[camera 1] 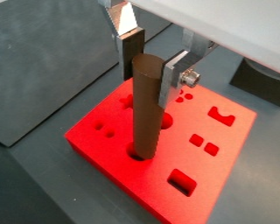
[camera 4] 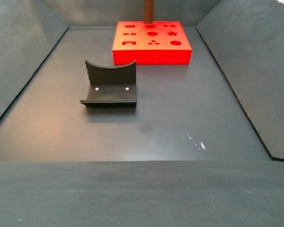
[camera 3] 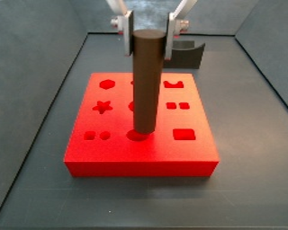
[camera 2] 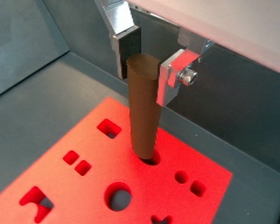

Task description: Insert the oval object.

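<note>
The two-finger gripper [camera 3: 148, 27] hangs over the flat bright red plastic block [camera 3: 197, 154] with its shaped holes. Its flat silver fingers [camera 1: 178, 75] stand a little apart, on either side of the top of the long, smooth, dark brown oval rod [camera 3: 146, 83]. The wrist views show both pads against the rod, gripping it. The rod hangs upright directly below the fingers, its lower end just above a rounded hole [camera 1: 139, 154] near the block's front edge in a side view.

One rod, one block and one gripper show. About eight cut-outs can be counted on the block's top in a side view, among them a star [camera 3: 103, 107], a rectangle [camera 3: 184, 136] and a pair of small squares [camera 3: 178, 106].

The block sits on a dark grey floor [camera 4: 169, 124] bounded by low sloping walls. Bare floor runs round all sides of the block, with the largest open stretch away from the fingers towards the near wall. One dark L-shaped fixture [camera 4: 109, 85] on its base plate stands on that floor, well apart from the block and the fingers.
</note>
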Controlling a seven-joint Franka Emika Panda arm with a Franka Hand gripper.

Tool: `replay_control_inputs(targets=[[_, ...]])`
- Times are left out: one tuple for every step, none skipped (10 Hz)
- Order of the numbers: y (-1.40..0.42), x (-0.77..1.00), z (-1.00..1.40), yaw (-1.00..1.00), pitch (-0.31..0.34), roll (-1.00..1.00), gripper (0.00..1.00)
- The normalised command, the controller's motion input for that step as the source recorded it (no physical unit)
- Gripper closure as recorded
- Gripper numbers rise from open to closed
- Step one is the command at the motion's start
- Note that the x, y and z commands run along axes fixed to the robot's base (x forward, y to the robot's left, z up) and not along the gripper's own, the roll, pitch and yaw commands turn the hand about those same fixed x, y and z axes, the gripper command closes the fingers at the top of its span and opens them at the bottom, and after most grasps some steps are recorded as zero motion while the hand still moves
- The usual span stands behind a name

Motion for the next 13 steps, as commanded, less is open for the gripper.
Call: replay_control_inputs(targets=[[-0.16, 0.0, -0.07, 0.16, -0.004, 0.0, 1.0], [-0.15, 0.0, -0.09, 0.1, -0.007, 0.0, 1.0], [0.0, 0.0, -0.14, 0.05, 0.0, 0.0, 1.0], [0.0, 0.0, -0.19, 0.0, 0.0, 0.01, 1.0], [0.01, 0.0, -0.17, 0.0, 0.0, 0.03, 1.0], [0.03, 0.0, -0.15, -0.01, 0.0, 0.04, 1.0], [0.0, 0.0, -0.09, 0.0, 0.0, 0.03, 1.0], [0.03, 0.0, -0.05, -0.03, 0.0, 0.01, 1.0], [0.0, 0.0, -0.01, 0.0, 0.0, 0.02, 1.0], [0.0, 0.0, 0.0, 0.0, 0.0, 0.01, 1.0], [0.04, 0.0, 0.0, 0.0, 0.0, 0.0, 1.0], [0.0, 0.0, 0.0, 0.0, 0.0, 0.02, 1.0], [0.03, 0.0, 0.0, 0.0, 0.0, 0.0, 1.0]])
